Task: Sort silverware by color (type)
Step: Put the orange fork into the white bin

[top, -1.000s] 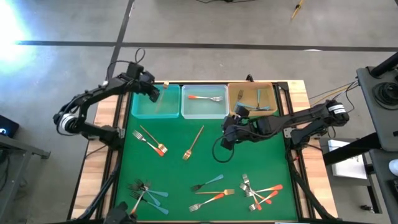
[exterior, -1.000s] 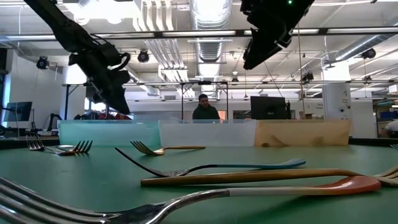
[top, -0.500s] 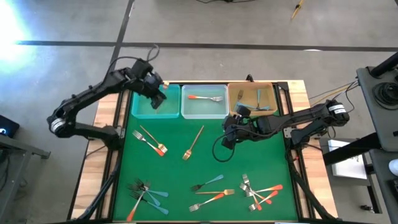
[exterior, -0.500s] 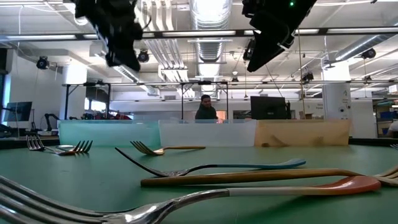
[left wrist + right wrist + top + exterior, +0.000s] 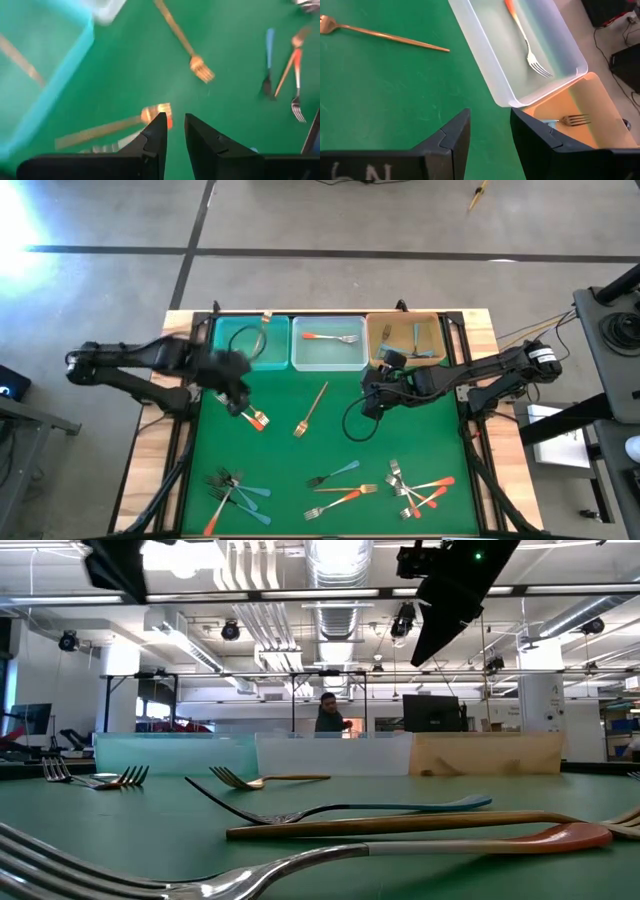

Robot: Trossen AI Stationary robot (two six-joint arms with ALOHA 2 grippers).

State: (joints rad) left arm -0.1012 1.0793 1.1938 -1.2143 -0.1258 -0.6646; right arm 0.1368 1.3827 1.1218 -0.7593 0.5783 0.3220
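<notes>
Slim forks lie scattered on the green mat (image 5: 290,455). My left gripper (image 5: 237,400) (image 5: 176,120) hovers over a gold fork (image 5: 100,131) and an orange-handled one crossing it at the mat's left; its fingers stand narrowly apart with nothing between them. My right gripper (image 5: 369,404) (image 5: 490,120) hangs open and holds nothing above the mat, just near of the white bin (image 5: 327,355). One gold fork (image 5: 261,338) leans in the teal bin (image 5: 235,345). An orange-handled fork (image 5: 330,337) lies in the white bin. Teal-handled forks (image 5: 416,340) lie in the tan bin (image 5: 385,340).
Another gold fork (image 5: 312,410) lies mid-mat. Teal-handled forks (image 5: 235,490) cluster at the near left, mixed forks (image 5: 340,485) at the near middle, and orange-handled ones (image 5: 422,488) at the near right. The three bins line the far edge. A person (image 5: 328,715) stands behind the table.
My left gripper has swung from over the teal bin at the far left toward the near edge, turning as it went, and now hangs above the crossed forks on the mat's left. The gold fork stays in the teal bin.
</notes>
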